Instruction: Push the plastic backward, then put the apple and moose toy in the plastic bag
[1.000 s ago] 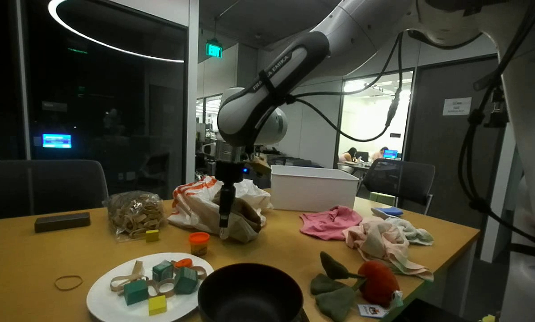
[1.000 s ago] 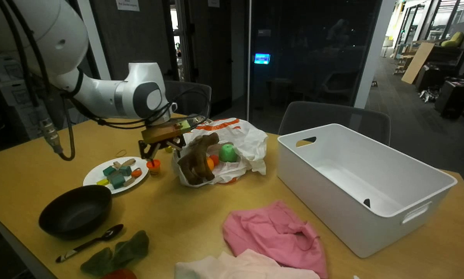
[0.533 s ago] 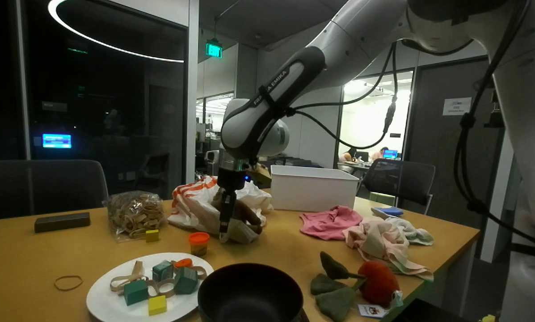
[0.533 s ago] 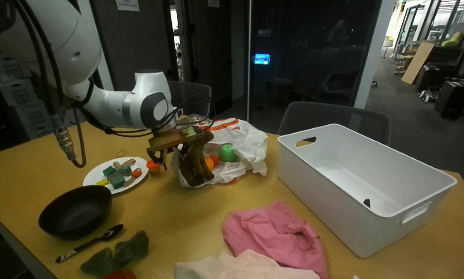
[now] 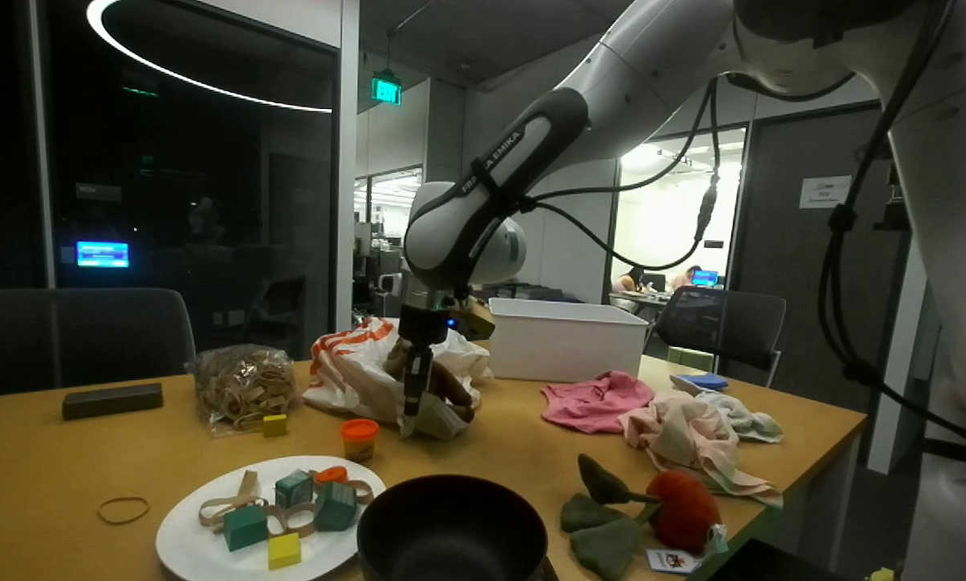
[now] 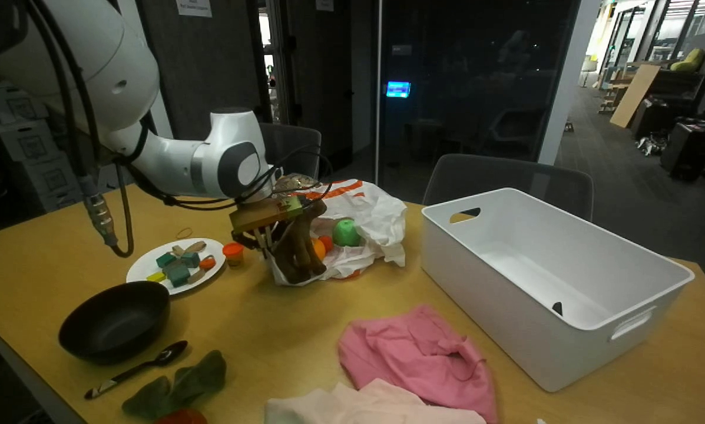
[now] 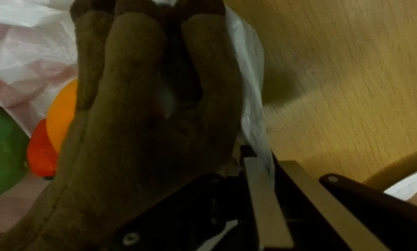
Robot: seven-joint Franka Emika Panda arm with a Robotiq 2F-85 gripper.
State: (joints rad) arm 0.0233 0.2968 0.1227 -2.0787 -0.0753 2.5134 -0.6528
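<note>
On the bench point(image 6: 270, 335), the bag point(image 6: 376, 219), crumpled, whitish and streaked orange-red, is being clamped at its edge by the hand point(image 7: 269, 164); the brown plush toy point(image 7: 124, 146) is being partly wrapped by the bag.

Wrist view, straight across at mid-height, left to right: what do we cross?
Green fruit (likely the apple) → red fruit → orange → brown plush moose toy → plastic bag's edge → wooden tabletop.
</note>
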